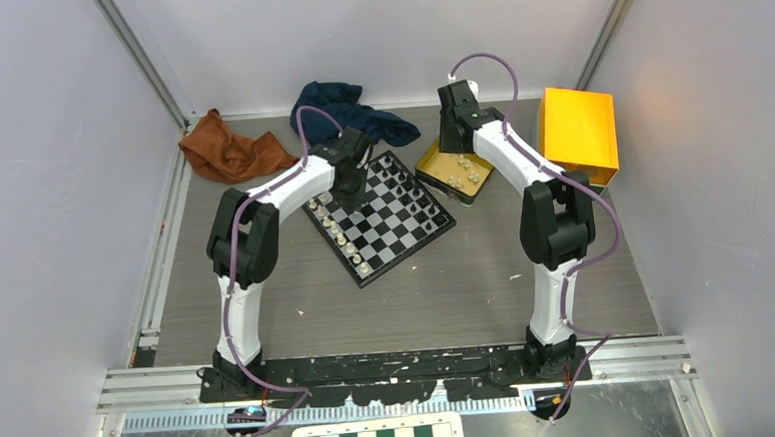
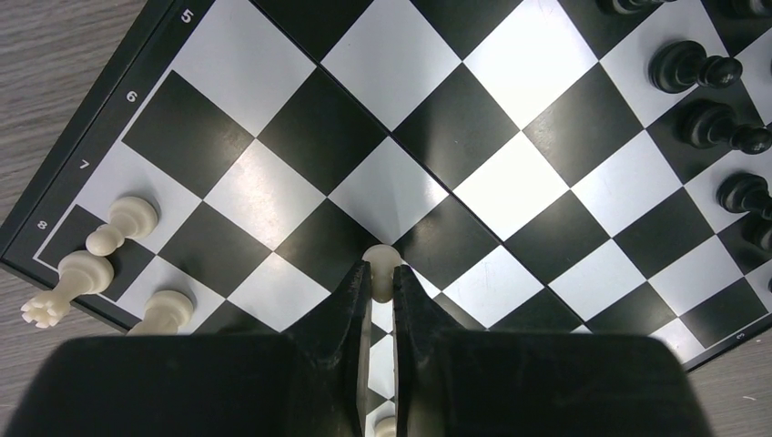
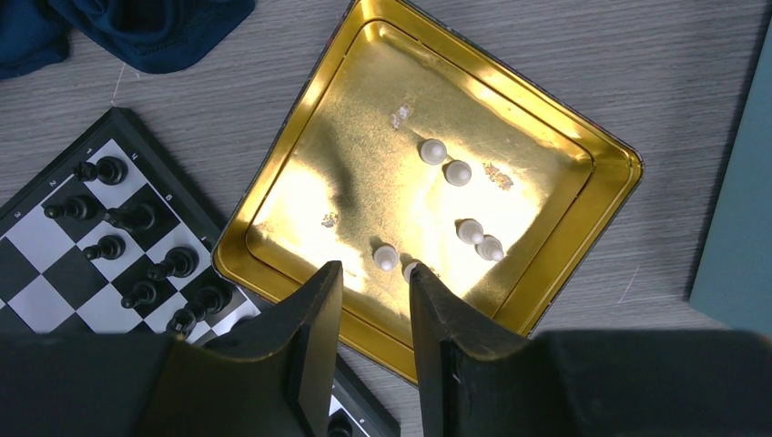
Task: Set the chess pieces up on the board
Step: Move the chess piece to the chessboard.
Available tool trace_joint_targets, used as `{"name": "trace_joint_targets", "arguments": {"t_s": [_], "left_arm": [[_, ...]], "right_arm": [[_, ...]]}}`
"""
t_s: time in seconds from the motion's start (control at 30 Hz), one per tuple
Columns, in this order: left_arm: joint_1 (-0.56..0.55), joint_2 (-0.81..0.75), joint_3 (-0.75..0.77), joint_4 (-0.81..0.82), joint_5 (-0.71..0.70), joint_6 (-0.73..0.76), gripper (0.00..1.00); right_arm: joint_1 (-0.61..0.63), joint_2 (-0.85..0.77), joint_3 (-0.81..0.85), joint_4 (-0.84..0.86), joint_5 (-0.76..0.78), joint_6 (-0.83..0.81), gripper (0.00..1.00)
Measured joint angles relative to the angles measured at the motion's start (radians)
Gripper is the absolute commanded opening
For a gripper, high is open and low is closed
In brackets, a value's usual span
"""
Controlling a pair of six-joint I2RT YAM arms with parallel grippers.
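The left hand (image 2: 381,278) is pinched shut on a white pawn (image 2: 382,259) at its tips on the board (image 2: 319,127), likely to move it to its square with a gentle lift next, while the right hand (image 3: 375,282) hangs half open above the gold tin (image 3: 628,168).

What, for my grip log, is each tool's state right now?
Left tool: closed on a white chess piece.
Right tool: open, empty, above the gold tin.
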State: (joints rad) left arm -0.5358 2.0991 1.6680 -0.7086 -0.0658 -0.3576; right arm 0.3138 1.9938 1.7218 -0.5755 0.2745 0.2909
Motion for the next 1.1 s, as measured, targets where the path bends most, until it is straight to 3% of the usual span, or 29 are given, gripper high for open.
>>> {"name": "trace_joint_targets", "arguments": {"t_s": [0.63,1.1], "left_arm": [[0.003,-0.013,-0.011,-0.011,-0.116,-0.01,0.02],[0.064,-0.047,-0.037,-0.011,-0.134,-0.04,0.02]], "right_arm": [[0.0,-0.019,-0.011,0.0,-0.015,0.0,0.39],[0.0,-0.027,-0.027,0.0,-0.024,0.0,0.39]]}}
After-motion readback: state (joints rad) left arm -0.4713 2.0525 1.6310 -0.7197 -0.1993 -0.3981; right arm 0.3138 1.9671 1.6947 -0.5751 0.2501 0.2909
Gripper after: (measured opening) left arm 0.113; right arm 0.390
